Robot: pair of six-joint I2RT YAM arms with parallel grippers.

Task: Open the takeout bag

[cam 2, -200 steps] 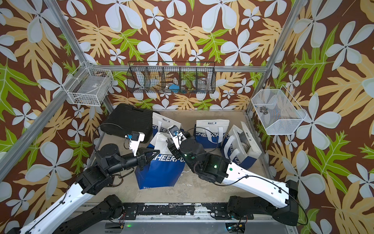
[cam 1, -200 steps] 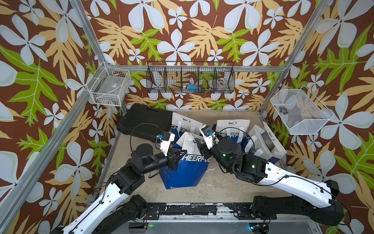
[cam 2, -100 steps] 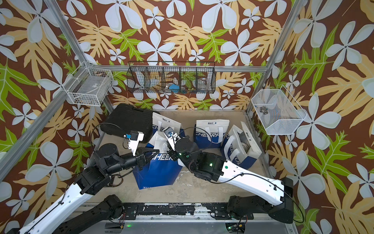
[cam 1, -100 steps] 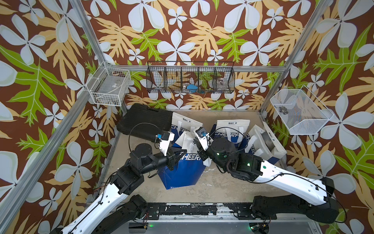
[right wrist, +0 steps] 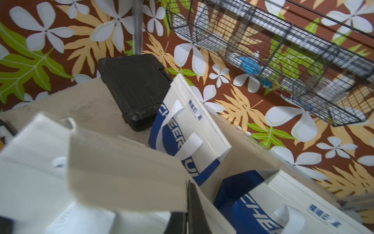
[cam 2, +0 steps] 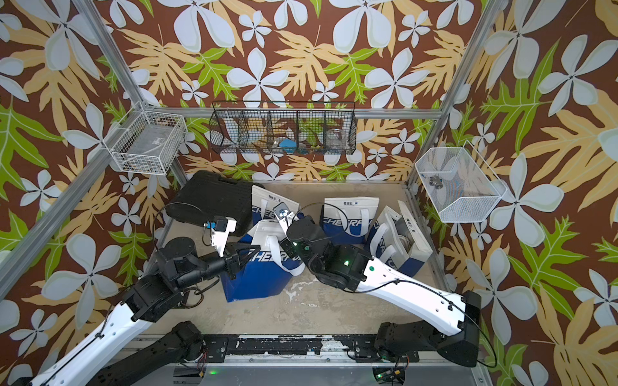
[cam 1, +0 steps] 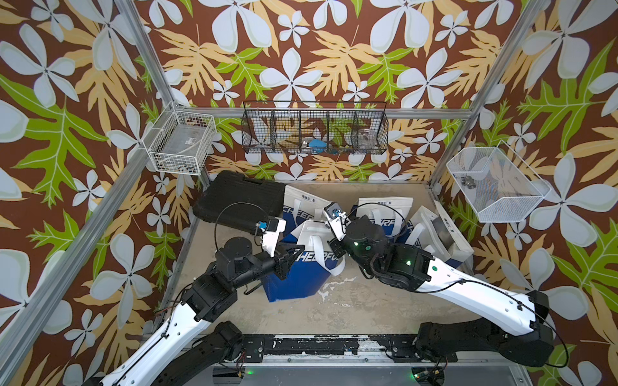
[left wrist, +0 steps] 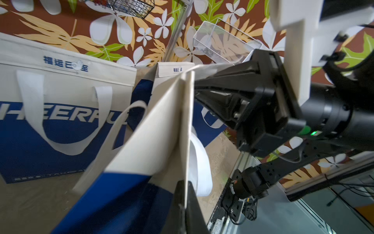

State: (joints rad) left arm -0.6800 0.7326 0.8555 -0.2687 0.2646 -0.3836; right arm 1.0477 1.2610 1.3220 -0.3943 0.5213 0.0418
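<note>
The takeout bag (cam 1: pixel 294 280) (cam 2: pixel 254 280), blue below and white at the top, stands mid-table in both top views. My left gripper (cam 1: pixel 298 250) (cam 2: pixel 255 248) is shut on the left end of its white top rim. In the left wrist view the fingers (left wrist: pixel 192 210) pinch the thin rim edge (left wrist: pixel 162 125). My right gripper (cam 1: pixel 334 242) (cam 2: pixel 284 243) is shut on the rim's right end. The right wrist view shows its dark fingers (right wrist: pixel 194 206) closed on the white flap (right wrist: pixel 121 168). A white handle loop (cam 1: pixel 326 260) hangs down the front.
Two more blue-and-white bags (cam 1: pixel 301 205) (cam 1: pixel 384 214) stand behind, and an open one (cam 1: pixel 438 234) leans at the right wall. A black case (cam 1: pixel 237 197) lies at the back left. Wire baskets (cam 1: pixel 180 142) (cam 1: pixel 314 128) (cam 1: pixel 495 183) hang on the walls.
My right gripper was already at the bag's top rim and has now closed on it. The left gripper has kept its hold without moving.
</note>
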